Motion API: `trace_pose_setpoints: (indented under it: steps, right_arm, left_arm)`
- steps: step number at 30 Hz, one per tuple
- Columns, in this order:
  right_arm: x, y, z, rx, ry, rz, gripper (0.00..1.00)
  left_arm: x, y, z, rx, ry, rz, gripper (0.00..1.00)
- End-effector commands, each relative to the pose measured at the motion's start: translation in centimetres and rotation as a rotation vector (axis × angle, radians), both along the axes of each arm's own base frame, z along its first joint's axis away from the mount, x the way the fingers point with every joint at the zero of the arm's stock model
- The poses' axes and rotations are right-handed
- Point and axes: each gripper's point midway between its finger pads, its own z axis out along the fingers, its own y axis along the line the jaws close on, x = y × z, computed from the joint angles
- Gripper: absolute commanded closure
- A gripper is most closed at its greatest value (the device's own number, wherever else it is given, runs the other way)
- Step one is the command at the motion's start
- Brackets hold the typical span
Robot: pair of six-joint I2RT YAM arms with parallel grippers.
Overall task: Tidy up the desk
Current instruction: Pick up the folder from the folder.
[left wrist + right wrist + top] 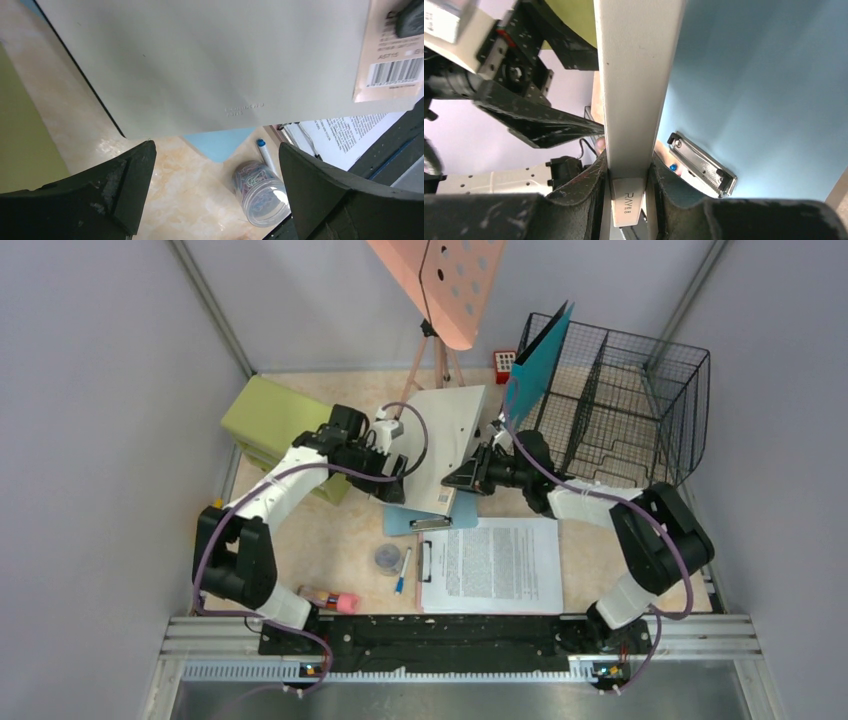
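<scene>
Grey board [450,440] held over the tabletop [350,540]
The marbled tabletop lies below my arms, between grey walls [100,440]. My right hand [626,172] clamps the tilted board's edge above a blue clipboard [400,522]. My left hand [216,150] gapes wide near it, empty.

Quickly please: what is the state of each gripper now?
Left gripper: open, holding nothing.
Right gripper: closed on the edge of the pale grey flat plastic board.

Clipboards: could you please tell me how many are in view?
2. A blue clipboard lies partly under the white folder; a clipboard with a printed page lies by the near rail. Another may be hidden under the folder.
</scene>
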Motion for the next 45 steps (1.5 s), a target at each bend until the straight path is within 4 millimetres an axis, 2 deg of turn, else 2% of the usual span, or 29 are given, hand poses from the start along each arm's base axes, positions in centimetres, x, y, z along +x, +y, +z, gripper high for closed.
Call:
trace_pose_setpoints:
  steps: [1, 6, 10, 14, 22, 29, 36, 41, 45]
  right_arm:
    - [0.4, 0.1, 8.9, 0.132, -0.240, 0.060, 1.00]
    - [-1.2, -1.1, 11.6, 0.141, -0.306, 0.138, 1.00]
    - [-3.9, -1.9, 12.0, 0.097, -0.358, 0.244, 1.00]
    - [-6.0, -3.1, 12.1, 0.033, -0.434, 0.298, 1.00]
    - [-8.0, -6.9, 10.2, -0.164, -0.528, 0.344, 1.00]
    - [-8.7, -11.1, 9.5, -0.383, -0.677, 0.405, 1.00]
    - [-6.9, -14.2, 10.2, -0.616, -0.755, 0.313, 1.00]
    - [-6.8, -15.2, 12.2, -0.672, -0.778, 0.276, 1.00]
    - [-6.0, -17.9, 15.1, -0.824, -0.795, 0.179, 1.00]
  left_arm:
    - [1.0, -0.1, 5.6, -0.013, -0.128, -0.031, 0.01]
    - [2.1, 0.2, 9.6, -0.009, -0.236, -0.020, 0.01]
    - [3.0, 0.5, 11.8, -0.008, -0.304, 0.017, 0.01]
    - [3.2, 0.2, 12.5, -0.037, -0.324, 0.038, 0.01]
    - [2.7, -0.3, 13.4, -0.077, -0.349, 0.012, 0.02]
    - [2.2, 0.0, 14.3, -0.084, -0.397, -0.012, 0.01]
    - [1.6, -1.6, 18.6, -0.241, -0.466, 0.020, 0.02]
    - [2.3, -2.2, 21.4, -0.288, -0.451, 0.087, 0.02]
    - [2.7, -2.3, 22.5, -0.288, -0.454, 0.090, 0.02]
